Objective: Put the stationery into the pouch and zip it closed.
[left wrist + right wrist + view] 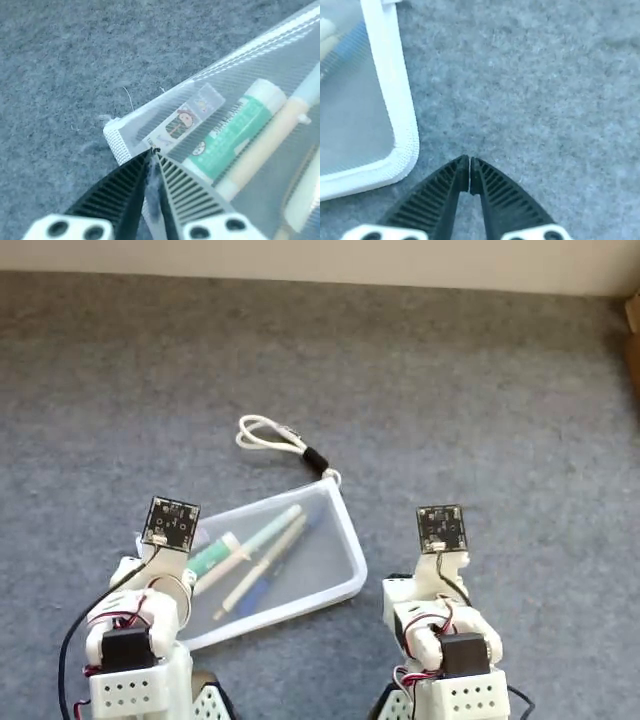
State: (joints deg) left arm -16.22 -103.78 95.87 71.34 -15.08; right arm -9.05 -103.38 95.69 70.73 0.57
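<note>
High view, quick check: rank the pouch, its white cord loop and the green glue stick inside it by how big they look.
1. pouch: largest by far.
2. white cord loop: spans farther than the glue stick, though it is only a thin line.
3. green glue stick: shortest, and partly under an arm, so its full length is unsure.

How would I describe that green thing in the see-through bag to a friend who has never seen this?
In the middle of the grey carpet lies a clear pouch with a white border. Inside, near the corner under the left gripper, lies a short, thick stick. It alone is green and white; the pens beside it are longer and thinner.
</note>
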